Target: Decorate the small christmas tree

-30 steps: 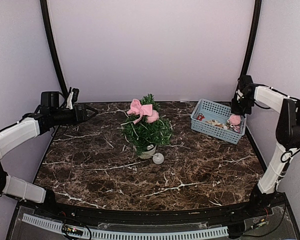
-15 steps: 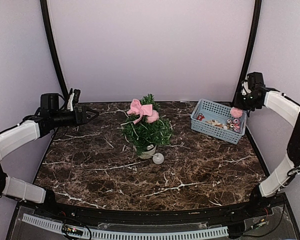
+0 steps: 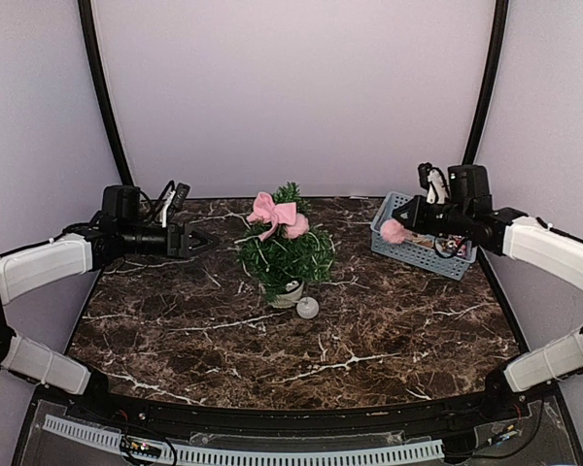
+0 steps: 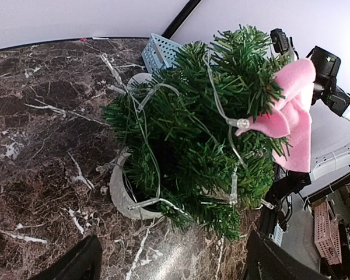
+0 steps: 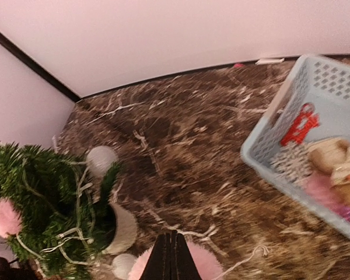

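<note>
Tree [image 3: 287, 254] stands in its white pot [image 3: 290, 294] about the middle of the desk, a little nearer the far edge. It carries a pink bow [image 3: 276, 213] near the top and a string of lights [image 4: 230, 122]. A white ball [image 3: 307, 308] lies on the desk just beside the pot.

Between the tree and the basket [image 3: 423, 255] at the far right corner, the right gripper [image 3: 405, 225] is closed tight on a pink pompom [image 3: 394, 231], above the desk. The left gripper [image 3: 196, 241] hovers left of the tree, spread wide and holding nothing.

The step in hand seems to be bringing the pompom to the tree. The next move calls for going left and pushing it into a free branch gently, so the pot does not tip.
</note>
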You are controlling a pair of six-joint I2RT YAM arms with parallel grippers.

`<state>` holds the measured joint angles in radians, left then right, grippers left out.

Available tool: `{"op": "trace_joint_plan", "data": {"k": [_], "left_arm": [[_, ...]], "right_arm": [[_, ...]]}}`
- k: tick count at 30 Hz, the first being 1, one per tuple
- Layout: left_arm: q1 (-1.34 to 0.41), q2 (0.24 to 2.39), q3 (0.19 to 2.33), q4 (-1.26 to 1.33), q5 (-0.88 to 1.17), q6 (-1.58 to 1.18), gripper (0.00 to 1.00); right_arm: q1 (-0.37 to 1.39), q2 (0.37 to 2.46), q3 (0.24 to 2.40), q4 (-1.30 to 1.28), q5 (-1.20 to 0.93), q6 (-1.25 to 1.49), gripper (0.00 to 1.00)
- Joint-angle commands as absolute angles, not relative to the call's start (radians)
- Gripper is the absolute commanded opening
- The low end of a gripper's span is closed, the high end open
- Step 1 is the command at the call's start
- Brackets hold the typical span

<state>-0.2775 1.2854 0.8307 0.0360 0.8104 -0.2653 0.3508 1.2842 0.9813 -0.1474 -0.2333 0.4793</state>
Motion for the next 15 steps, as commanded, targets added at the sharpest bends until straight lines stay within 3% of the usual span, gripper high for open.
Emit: {"op": "trace_joint_plan", "data": {"k": [1, 7, 15], "left_arm": [[-0.291, 1.309, 0.847, 0.051, 0.872, -0.249, 0.88], [-0.306, 1.343, 0.845, 0.067, 0.898, -0.265, 0.88], [-0.335, 1.358, 0.838, 0.086, 0.92, -0.272, 0.87]], "right_arm": [[0.528, 1.263, 0.877, 0.135, -0.211, 0.643, 0.0], [0.715, 1.269, 0.768, 0.415, -0.093, 0.745, 0.0], [0.742, 1.287, 0.837, 0.327, 0.105, 0.697, 0.0]]}}
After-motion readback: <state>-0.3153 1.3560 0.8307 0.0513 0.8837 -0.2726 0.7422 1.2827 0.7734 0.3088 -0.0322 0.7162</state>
